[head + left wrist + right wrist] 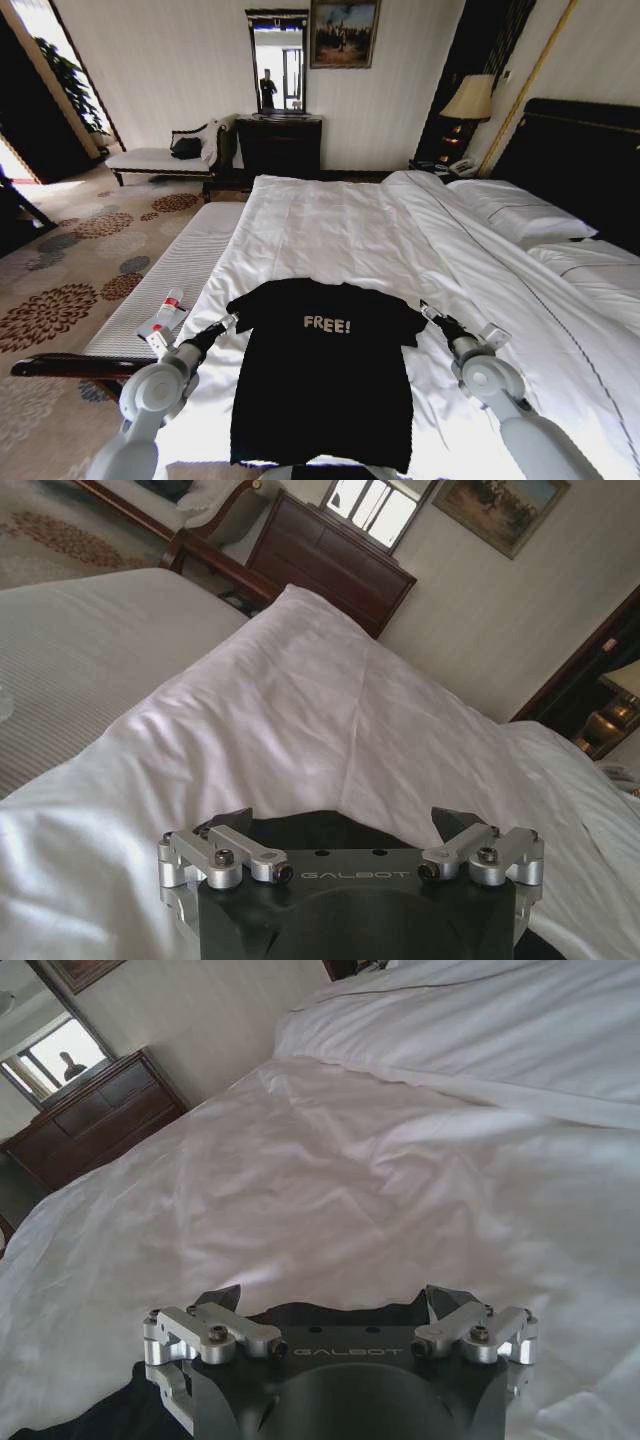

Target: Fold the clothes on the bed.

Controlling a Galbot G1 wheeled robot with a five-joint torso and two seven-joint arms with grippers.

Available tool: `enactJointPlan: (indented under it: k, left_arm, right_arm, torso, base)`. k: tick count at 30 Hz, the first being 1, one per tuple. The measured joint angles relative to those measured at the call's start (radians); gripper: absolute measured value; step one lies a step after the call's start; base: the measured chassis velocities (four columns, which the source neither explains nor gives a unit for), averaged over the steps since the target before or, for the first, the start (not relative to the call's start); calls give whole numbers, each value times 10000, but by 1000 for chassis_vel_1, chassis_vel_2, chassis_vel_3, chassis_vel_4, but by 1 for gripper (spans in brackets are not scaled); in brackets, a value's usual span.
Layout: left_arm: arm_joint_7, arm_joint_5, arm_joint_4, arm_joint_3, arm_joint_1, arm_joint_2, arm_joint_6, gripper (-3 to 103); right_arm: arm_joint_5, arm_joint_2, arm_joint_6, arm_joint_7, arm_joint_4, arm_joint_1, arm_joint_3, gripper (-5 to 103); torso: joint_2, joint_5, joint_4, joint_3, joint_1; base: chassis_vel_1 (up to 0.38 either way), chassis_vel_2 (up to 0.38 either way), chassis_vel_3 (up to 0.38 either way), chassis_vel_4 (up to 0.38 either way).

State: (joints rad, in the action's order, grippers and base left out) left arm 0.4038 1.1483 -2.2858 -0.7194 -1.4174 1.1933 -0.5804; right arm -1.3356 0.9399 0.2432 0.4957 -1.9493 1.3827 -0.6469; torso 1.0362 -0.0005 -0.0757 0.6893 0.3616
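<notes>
t-shirt (322, 375): one, flat on bed (340, 225); two grippers, left gripper (229, 322) and right gripper (427, 311), both released at sleeves.

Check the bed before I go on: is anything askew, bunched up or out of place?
Nothing stands out. The black T-shirt lies flat and face up on the white duvet, sleeves spread, only its hem a little uneven. The left gripper and right gripper sit open at the sleeves.

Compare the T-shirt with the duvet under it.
The T-shirt is black with white "FREE!" lettering; the duvet is plain white. The T-shirt is small and covers only the near end; the duvet spans the bed. Both are soft fabric lying flat.
</notes>
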Motion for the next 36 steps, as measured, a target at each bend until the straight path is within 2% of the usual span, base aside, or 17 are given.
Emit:
enactJointPlan:
  k: [6,13,19,22,24,25,26,29,32,33,35,36]
  left_arm:
    - [-142,171,-1172,-642,-282,-129,263,100]
    - [-105,1164,-2164,-1121,-244,-162,342,100]
    - [-134,964,-2243,-1145,184,-372,328,100]
    - [-546,-35,-2221,-974,764,-875,344,100]
    - [-624,-302,-2193,-932,856,-964,357,100]
    - [-793,-931,-2116,-831,1049,-1158,382,100]
    - [-864,-1196,-2096,-783,1144,-1272,385,100]
    - [-948,-1562,-2093,-727,1282,-1491,387,100]
    - [-1061,-2571,-2098,-733,1367,-1816,545,100]
    - [-1061,-2571,-2098,-733,1367,-1816,545,100]
    - [-1180,-3504,-2040,-763,1379,-1962,787,100]
    - [-1179,-3615,-2036,-767,1383,-1978,791,100]
  right_arm:
    - [-1076,261,227,52,612,-445,39,100]
    - [-1213,467,381,-256,1491,-674,101,100]
    - [-1007,382,447,-480,1928,-841,211,100]
    - [-976,180,448,-582,2326,-1069,423,100]
    - [-969,165,441,-596,2401,-1131,466,100]
    - [-962,140,414,-624,2589,-1310,570,100]
    - [-962,129,395,-645,2689,-1415,624,100]
    - [-963,118,362,-678,2915,-1655,746,100]
    - [-950,118,317,-710,3315,-2030,959,100]
    - [-950,118,317,-710,3315,-2030,959,100]
    - [-884,134,297,-720,3489,-2168,1090,100]
    - [-870,154,295,-719,3489,-2172,1111,101]
  torso:
    - [0,-1,4,0,-1]
    - [0,3,0,0,0]
    - [0,-1,3,0,-1]
    - [0,-1,0,0,0]
    - [0,-1,-1,0,0]
    - [-1,0,0,1,0]
    - [0,0,0,0,0]
    - [0,-2,1,1,0]
    - [0,-2,4,1,0]
    - [0,-2,4,1,0]
    - [0,0,2,1,0]
    - [0,-1,1,0,0]
  base:
    - [0,0,0,0]
    - [0,0,0,0]
    - [0,0,0,0]
    - [0,0,0,0]
    - [0,0,0,0]
    - [0,0,0,0]
    - [0,0,0,0]
    - [0,0,0,0]
    - [0,0,0,0]
    - [0,0,0,0]
    - [0,0,0,0]
    - [0,0,0,0]
